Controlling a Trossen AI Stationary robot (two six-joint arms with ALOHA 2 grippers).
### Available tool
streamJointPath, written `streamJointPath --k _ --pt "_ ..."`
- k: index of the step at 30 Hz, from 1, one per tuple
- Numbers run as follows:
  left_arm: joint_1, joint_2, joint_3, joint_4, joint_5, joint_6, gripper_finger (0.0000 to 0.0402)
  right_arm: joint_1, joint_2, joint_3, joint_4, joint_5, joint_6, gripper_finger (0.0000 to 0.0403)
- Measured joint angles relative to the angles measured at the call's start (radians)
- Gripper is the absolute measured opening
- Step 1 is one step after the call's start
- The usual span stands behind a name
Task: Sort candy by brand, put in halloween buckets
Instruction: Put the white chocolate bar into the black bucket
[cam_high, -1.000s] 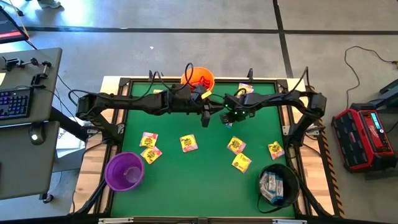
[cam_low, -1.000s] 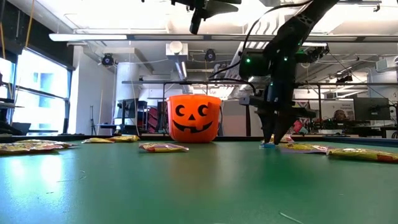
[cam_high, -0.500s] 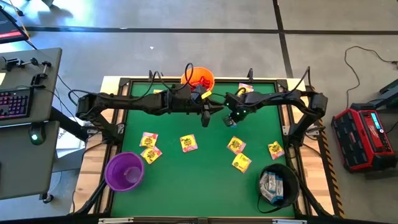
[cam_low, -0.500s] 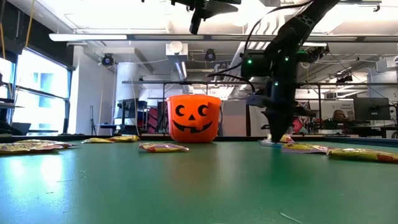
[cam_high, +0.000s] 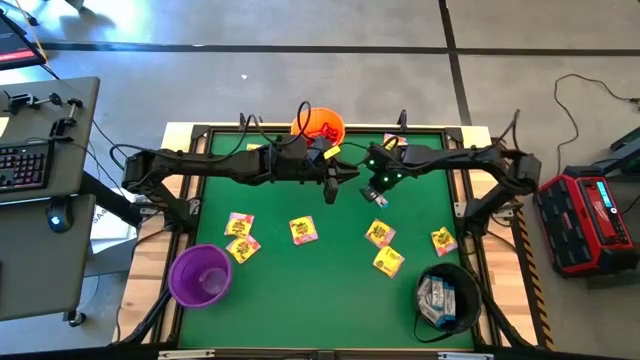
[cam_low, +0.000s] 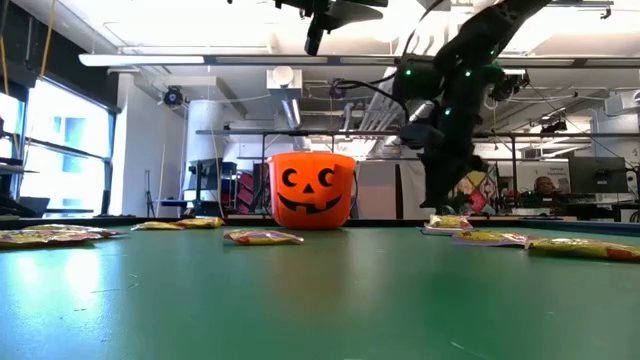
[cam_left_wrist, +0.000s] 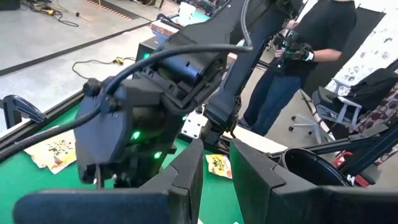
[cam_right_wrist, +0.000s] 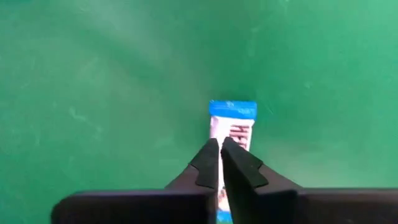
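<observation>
Looking through the right wrist view, we saw the right gripper (cam_right_wrist: 219, 148) with its fingers (cam_right_wrist: 207, 163) pressed together at a white-blue packet (cam_right_wrist: 231, 122); whether that packet hung clear of the green worktop (cam_right_wrist: 93, 93) or lay on it we could not tell there. From above, the same gripper (cam_high: 377, 196) showed only as a dark shape near the middle of the worktop, toward its far side, and the packet could be seen by its fingers. The left gripper (cam_high: 331, 192) waited just left of it; its own wrist view showed its fingers (cam_left_wrist: 188, 171) a little apart and nothing between them, with a person standing in the room beyond. Only the high view gave us all three pails: the orange bucket (cam_high: 318, 126) at the far edge, the purple bucket (cam_high: 200, 275) at the near left, the black bucket (cam_high: 447, 296) at the near right with white-blue packets inside. Yellow packets (cam_high: 303, 231) lay scattered across the middle. The low view showed the orange bucket's (cam_low: 313, 190) pumpkin face.
</observation>
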Motion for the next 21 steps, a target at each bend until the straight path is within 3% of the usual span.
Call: streamJointPath --k 6,10,13,17,21 --pt "0.000 0.000 0.000 -0.001 0.000 0.000 0.0069 0.002 0.069 0.000 0.037 0.015 0.025 0.0112" --pt "0.000 0.000 0.000 -0.002 0.000 0.000 0.0069 0.013 0.105 0.000 0.040 0.096 0.031 0.0196" --pt "0.000 0.000 0.000 -0.002 0.000 0.000 0.0069 0.016 0.134 0.000 0.067 0.129 0.030 0.0238" --pt "0.000 0.000 0.000 -0.002 0.000 -0.001 0.0069 0.016 0.169 0.002 0.123 0.125 0.051 0.0247" --pt "0.000 0.000 0.000 -0.004 0.000 -0.007 0.0069 0.016 0.195 0.005 0.138 0.118 0.074 0.0212"
